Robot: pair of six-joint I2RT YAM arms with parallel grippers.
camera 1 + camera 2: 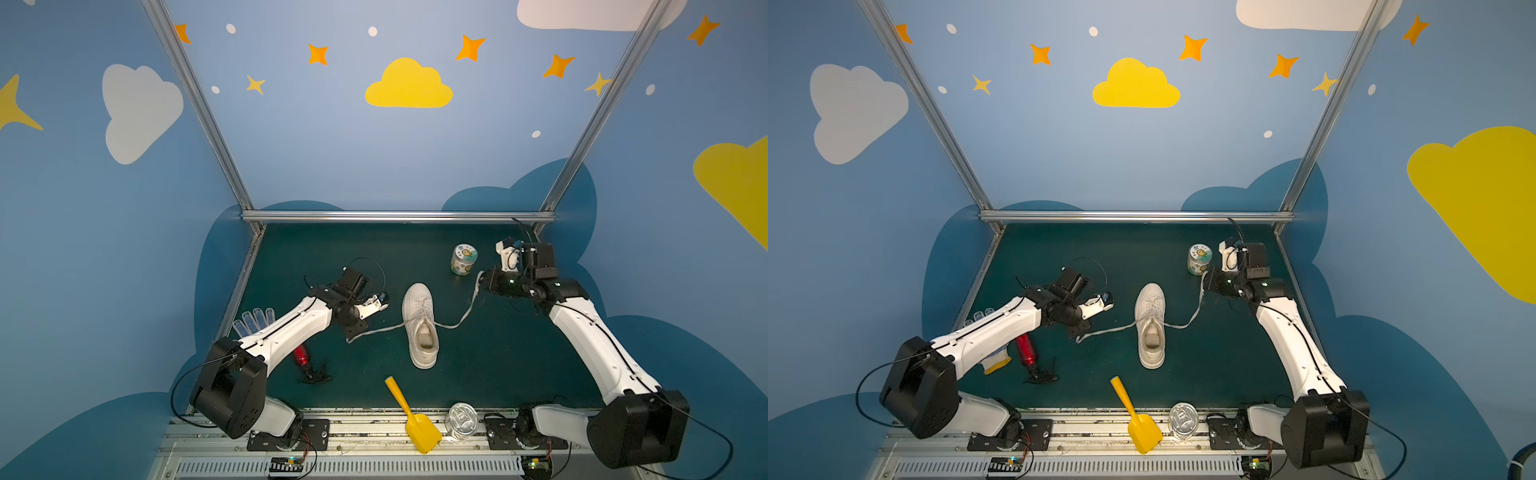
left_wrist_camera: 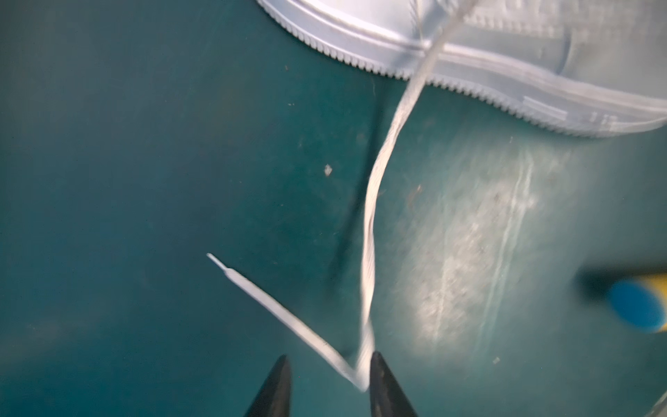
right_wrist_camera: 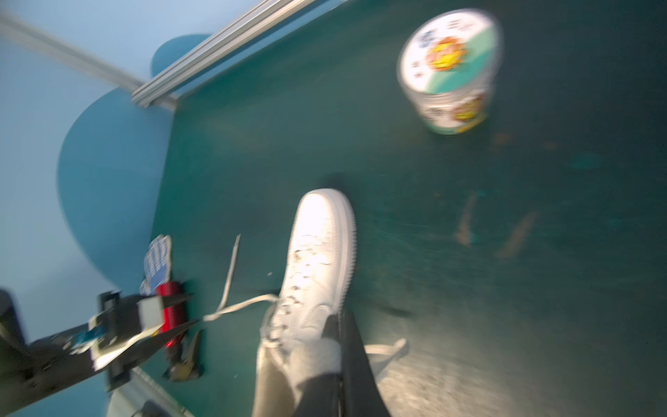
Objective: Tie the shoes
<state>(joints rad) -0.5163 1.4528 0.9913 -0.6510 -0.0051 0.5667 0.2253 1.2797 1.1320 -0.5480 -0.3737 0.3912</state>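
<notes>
1. Placement of the white sneaker [image 1: 420,324] was noted near the middle of the green tabletop [image 1: 519,353] in both top views. It was set upright on its thick sole, with the toe turned towards the back wall and the beige insole exposed.
2. One lace [image 1: 376,331] was drawn sideways from the sneaker to the left gripper [image 1: 352,332]. In the left wrist view the jaws were seen parted, with a clear gap between them. The folded end of the lace was seen in that gap, close against one fingertip [image 2: 377,364], and was not pinched. The tipped end was seen pointing away from the fold. Between the sneaker and the fold, the lace was seen raised above the tabletop, with its shadow apart from it.
3. A second lace [image 1: 467,309] was led from the other side of the sneaker up to the right gripper [image 1: 483,279]. This gripper was closed upon that lace, and in the right wrist view the white band was seen clamped between the dark fingers.
4. A printed tub [image 1: 464,259] was stood upright just beside the right gripper, behind the sneaker.
5. A yellow shovel [image 1: 422,432] and a metal can [image 1: 461,419] were laid at the front edge.
6. A red bottle [image 1: 300,356] and a blue-dotted glove [image 1: 254,321] were partly hidden by the left arm.
</notes>
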